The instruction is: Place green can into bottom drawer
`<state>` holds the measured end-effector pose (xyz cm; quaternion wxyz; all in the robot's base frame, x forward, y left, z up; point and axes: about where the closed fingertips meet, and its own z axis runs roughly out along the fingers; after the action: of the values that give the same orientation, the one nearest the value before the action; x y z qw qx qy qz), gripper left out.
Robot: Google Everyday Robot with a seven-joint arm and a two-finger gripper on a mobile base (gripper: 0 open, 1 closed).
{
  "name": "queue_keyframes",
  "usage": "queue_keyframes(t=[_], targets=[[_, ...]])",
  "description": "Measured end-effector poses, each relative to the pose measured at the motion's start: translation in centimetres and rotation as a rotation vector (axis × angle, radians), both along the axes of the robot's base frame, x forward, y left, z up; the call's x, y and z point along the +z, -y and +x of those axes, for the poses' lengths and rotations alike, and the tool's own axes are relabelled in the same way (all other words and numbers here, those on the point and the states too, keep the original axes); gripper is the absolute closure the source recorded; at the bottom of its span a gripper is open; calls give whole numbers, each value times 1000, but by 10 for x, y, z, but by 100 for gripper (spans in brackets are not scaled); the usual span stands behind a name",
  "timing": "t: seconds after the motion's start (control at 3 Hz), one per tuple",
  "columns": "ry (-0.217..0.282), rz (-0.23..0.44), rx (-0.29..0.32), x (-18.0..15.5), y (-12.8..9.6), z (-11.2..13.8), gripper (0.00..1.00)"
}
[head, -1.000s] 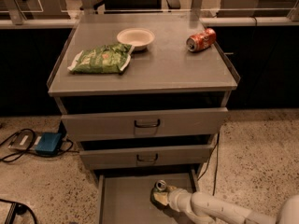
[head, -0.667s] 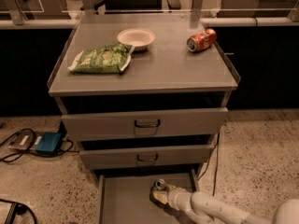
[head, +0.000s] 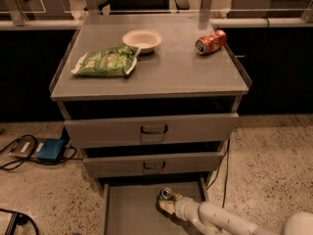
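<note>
Room: speckled stone floor [head: 274,160], dim. A blue box [head: 50,150] with cables lay to the left of the cabinet, well apart from the work.
Counter: flat grey top [head: 171,77] carrying a green chip bag [head: 105,61], a white bowl [head: 142,39] and a red can [head: 211,41] on its side. None were near the drawers.
Upper drawers: two [head: 195,126], each pulled out a little, overhanging the back of the space below (tight headroom, I judged).
Bottom drawer: pulled open, plain smooth grey floor [head: 129,207], low walls.
End effector: [head: 169,206] down inside the bottom drawer, right of middle, right against the can. Whether it was clamped or released, I could not tell.
Green can: [head: 167,194] in the bottom drawer at the end effector's tip, silver top showing, body mostly hidden. Whether it rested on the drawer floor was unclear.
Handling (judgement): light, thin-walled, dents under a hard squeeze. Slick and round, so likely to roll on that smooth floor if left lying.
Hold: across the mid-body, moderate pressure, set down upright.
</note>
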<state>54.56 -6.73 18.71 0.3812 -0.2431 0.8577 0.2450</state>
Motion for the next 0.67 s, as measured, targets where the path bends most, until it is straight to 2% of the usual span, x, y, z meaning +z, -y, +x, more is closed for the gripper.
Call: queue_keyframes(t=[0.67], targets=[[0,0,0,0,0,0,37]])
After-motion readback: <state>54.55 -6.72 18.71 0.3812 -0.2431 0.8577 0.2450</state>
